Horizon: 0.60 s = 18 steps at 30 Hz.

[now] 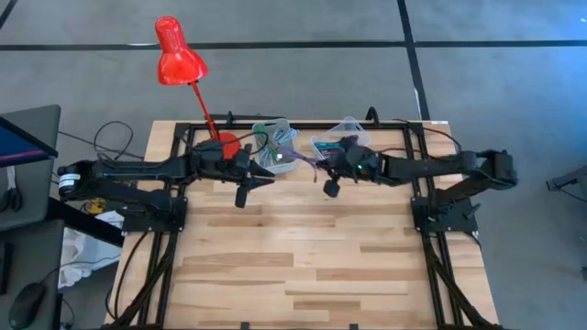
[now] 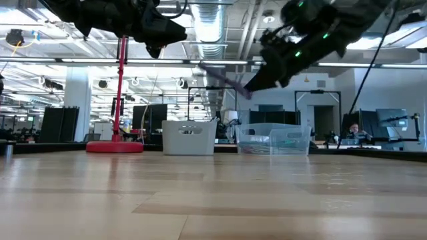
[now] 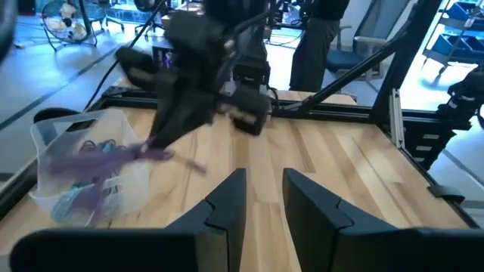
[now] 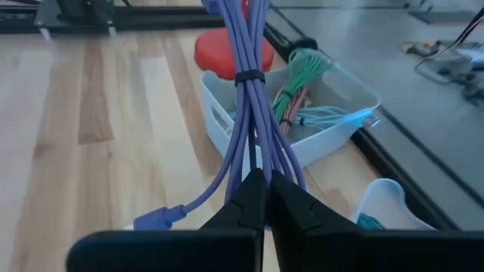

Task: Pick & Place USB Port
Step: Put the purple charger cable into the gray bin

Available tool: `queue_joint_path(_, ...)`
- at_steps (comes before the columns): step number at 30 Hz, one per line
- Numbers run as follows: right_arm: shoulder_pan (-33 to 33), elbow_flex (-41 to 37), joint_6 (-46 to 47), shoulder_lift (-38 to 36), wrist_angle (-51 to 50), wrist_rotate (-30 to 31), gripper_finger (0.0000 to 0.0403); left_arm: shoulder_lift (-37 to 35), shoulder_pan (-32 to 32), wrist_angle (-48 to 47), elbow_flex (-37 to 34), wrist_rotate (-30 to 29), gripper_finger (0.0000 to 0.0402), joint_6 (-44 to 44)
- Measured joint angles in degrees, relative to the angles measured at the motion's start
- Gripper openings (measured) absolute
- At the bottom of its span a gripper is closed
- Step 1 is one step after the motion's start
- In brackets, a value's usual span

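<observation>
A bundled purple USB cable (image 4: pixel 253 113), bound by a black tie (image 4: pixel 249 76), sits in my right gripper (image 4: pixel 265 180), which is shut on it. In the high view that gripper (image 1: pixel 323 167) hovers near the table's far edge. It is between a white bin (image 1: pixel 275 137) of green and blue cables and a clear bin (image 1: pixel 336 139). The low view shows the cable (image 2: pixel 223 77) high above the table. My left gripper (image 3: pixel 262 198) is open and touches nothing; it hangs in the air just left of the white bin (image 1: pixel 261 177). My right gripper pinches the purple bundle's strands (image 4: pixel 259 155) between its two fingers, below the black tie. The fingers come from the table's right and lie along the bundle. The cable is lifted clear, sticking out past the fingertips toward the left, with one plug end (image 4: pixel 155 219) dangling free.
A red desk lamp stands with its base (image 1: pixel 225 142) at the far edge, left of the white bin (image 2: pixel 189 137). The clear bin (image 2: pixel 273 139) holds more cables. The wide wooden tabletop (image 1: pixel 303 257) stretches toward the near edge.
</observation>
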Motion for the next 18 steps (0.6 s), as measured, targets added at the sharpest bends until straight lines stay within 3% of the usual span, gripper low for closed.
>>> queue_joint_path(7, -3.64, 8.17, 0.42, 13.82, 4.68, -6.79, 0.0, 0.02, 0.0, -0.96, -0.01, -0.01, 0.0088, 0.55)
queue_joint_path(18, -7.31, 23.79, 0.71, 26.9, 3.64, -8.33, 0.0, 0.02, 0.0, -2.36, -0.01, -0.01, 0.0088, 0.53)
